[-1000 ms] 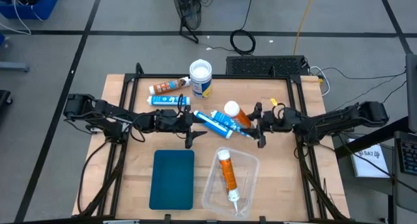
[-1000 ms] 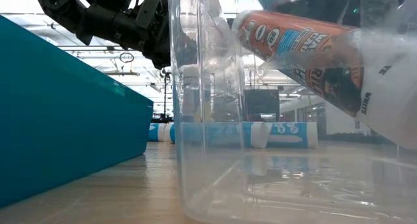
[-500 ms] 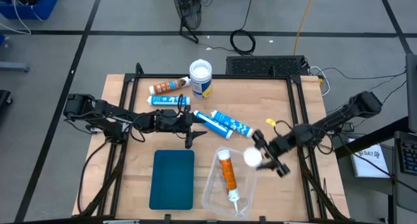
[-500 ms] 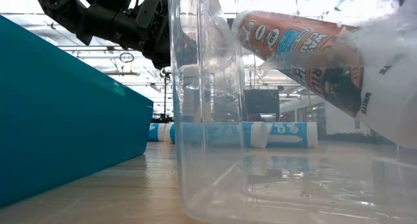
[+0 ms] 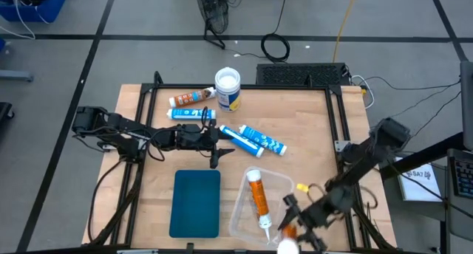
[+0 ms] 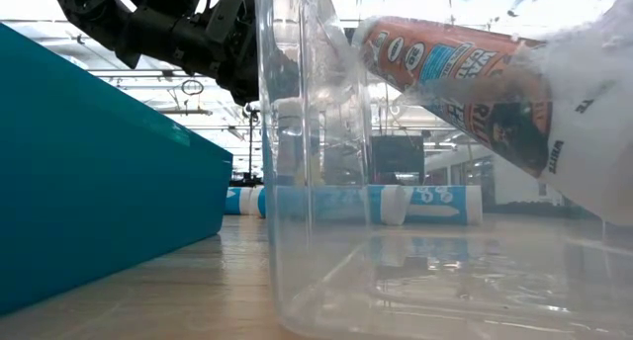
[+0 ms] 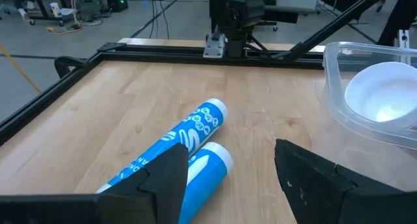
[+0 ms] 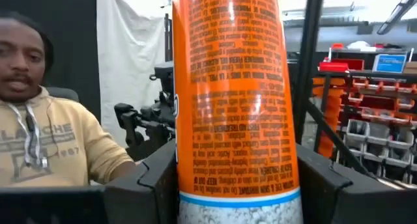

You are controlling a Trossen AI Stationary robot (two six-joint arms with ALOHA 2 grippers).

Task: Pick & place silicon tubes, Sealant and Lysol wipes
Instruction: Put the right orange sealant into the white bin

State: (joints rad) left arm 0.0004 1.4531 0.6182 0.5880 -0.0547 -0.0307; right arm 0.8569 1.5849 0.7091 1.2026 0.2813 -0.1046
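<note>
At the table's front edge, the right gripper (image 5: 292, 228) pinched an orange tube (image 8: 236, 100) between its fingers, just beside the clear tray (image 5: 281, 186). The left gripper (image 5: 216, 138) hung spread near the blue tubes (image 5: 255, 139). The wipes canister (image 5: 228, 89) stood by the back edge.

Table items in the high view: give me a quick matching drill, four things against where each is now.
Things:
1. Lysol wipes
2. teal box
3. orange tube in the right pincer
4. orange tube in the clear bin

Places:
A. off the table's near edge
B. far edge of the table
C. beside the clear bin
D. lying inside the bin

Pairs: 1-B, 2-C, 3-A, 4-D
</note>
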